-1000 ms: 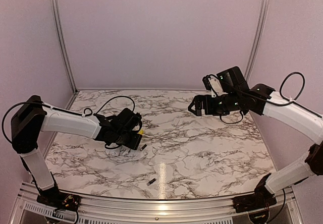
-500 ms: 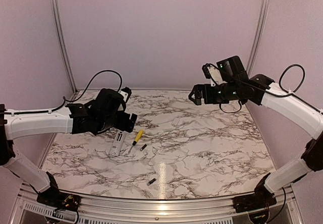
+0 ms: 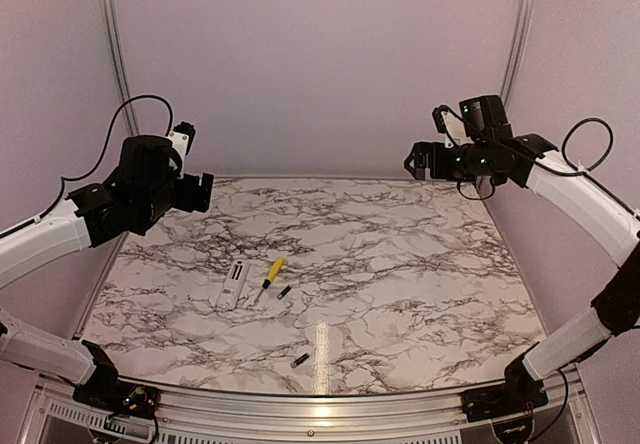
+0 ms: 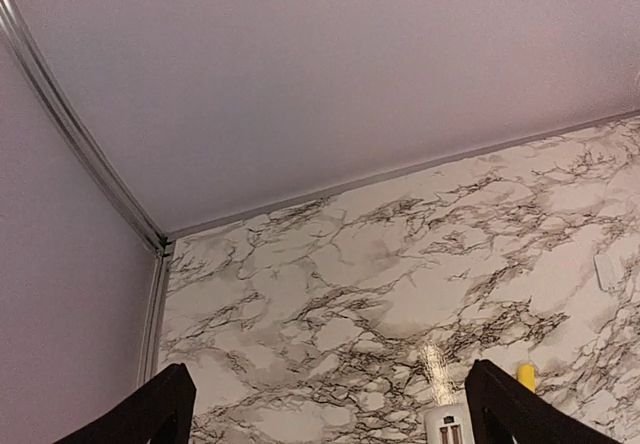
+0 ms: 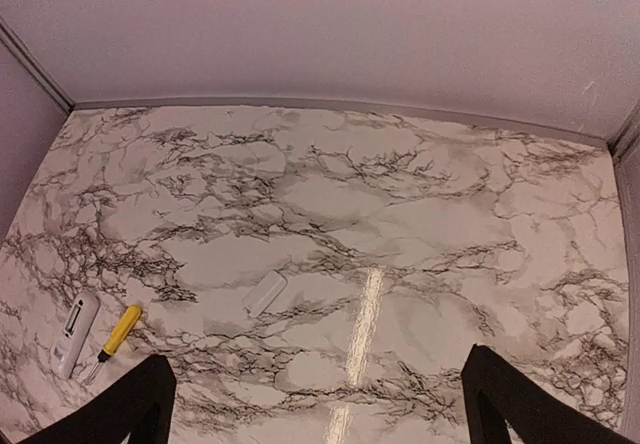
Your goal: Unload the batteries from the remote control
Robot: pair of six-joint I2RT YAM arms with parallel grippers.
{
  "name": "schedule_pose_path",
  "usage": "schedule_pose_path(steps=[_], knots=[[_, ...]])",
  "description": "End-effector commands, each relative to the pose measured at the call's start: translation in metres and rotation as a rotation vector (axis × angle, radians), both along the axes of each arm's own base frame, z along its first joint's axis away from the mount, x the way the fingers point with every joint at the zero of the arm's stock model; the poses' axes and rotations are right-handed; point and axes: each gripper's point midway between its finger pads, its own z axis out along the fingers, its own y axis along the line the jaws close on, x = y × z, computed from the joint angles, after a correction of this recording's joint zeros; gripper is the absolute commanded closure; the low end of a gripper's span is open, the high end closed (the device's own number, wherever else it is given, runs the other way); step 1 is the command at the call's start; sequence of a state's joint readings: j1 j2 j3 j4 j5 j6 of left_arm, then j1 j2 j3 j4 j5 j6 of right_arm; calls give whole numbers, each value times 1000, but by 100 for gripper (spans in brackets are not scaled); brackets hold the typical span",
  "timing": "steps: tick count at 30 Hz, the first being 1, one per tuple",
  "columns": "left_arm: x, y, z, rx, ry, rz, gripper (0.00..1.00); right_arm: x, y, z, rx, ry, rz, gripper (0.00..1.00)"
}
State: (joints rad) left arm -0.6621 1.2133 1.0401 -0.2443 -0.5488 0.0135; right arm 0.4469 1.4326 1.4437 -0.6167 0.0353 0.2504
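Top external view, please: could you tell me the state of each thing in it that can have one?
left gripper: open, empty, raised above the table.
right gripper: open, empty, raised.
remote control: lying flat, recessed face up, unheld.
screwdriver: lying beside the remote control, unheld.
battery by the screwdriver: out, lying loose.
battery near the front edge: out, lying loose.

remote control (image 4: 449, 428): cut by the left wrist view's bottom edge (only its top end shows)
yellow-handled tool (image 4: 526, 373): only the handle tip shows there
batteries (image 3: 285, 291): too small for markings
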Motion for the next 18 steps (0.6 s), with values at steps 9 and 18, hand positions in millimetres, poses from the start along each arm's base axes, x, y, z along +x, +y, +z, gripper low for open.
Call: schedule_pose_path(steps=[9, 18], knots=[[1, 120, 52, -149, -186, 222, 1, 19, -93, 65, 149, -229, -176, 2], [1, 131, 63, -196, -288, 226, 1, 27, -88, 68, 203, -270, -173, 2]])
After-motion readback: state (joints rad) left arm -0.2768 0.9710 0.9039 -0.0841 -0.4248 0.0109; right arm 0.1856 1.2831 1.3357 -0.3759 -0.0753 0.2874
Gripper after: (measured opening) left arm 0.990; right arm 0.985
